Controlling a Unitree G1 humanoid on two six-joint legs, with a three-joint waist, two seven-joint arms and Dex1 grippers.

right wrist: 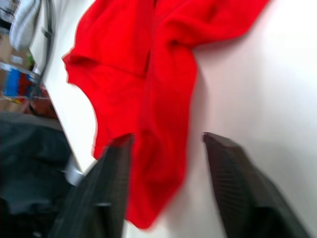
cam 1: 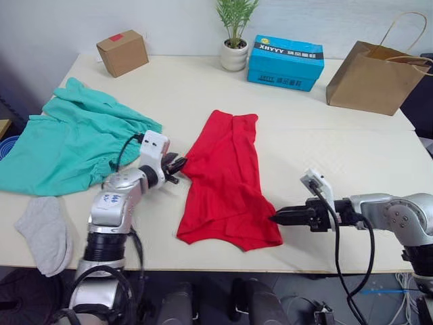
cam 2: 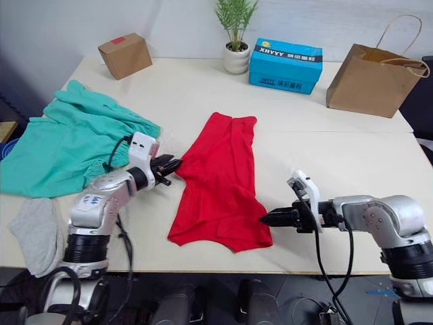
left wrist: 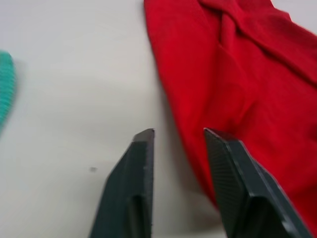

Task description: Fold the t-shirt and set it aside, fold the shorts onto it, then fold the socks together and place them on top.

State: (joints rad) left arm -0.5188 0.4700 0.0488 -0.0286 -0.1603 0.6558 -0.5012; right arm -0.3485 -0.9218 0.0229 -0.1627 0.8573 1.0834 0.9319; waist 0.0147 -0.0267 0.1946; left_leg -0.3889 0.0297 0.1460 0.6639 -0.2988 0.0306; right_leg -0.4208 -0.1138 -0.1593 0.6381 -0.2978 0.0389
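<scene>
The left gripper (left wrist: 178, 144) has its two black fingers spread apart with nothing between them, hovering low over the table at the left edge of the red t-shirt (cam 1: 226, 179), one finger over bare tabletop and the other at the cloth's hem. The right gripper (right wrist: 166, 141) is likewise parted and empty, its fingers pointing at the shirt's lower right corner near the front edge of the table. The t-shirt lies in the middle of the pale cream table (cam 1: 189, 88), folded lengthwise into a long narrow shape that runs from the centre toward the front edge, with rumpled folds along it. To the robot's left, well apart from the shirt, the teal-green shorts (cam 1: 67, 139) lie spread and crumpled near the table's left edge. In front of the shorts, at the front left corner, rest the light grey socks (cam 1: 46, 232), partly overhanging the edge. Along the far side of the table stand a small brown cardboard box (cam 1: 122, 52) with a red label at the left, a small green plant in a white pot (cam 1: 234, 42) near the middle, a bright blue box (cam 1: 285, 62) with printed lettering just beside the pot, and a brown paper bag (cam 1: 373, 76) with string handles at the right. Behind the table is a plain light wall (cam 1: 54, 20).
</scene>
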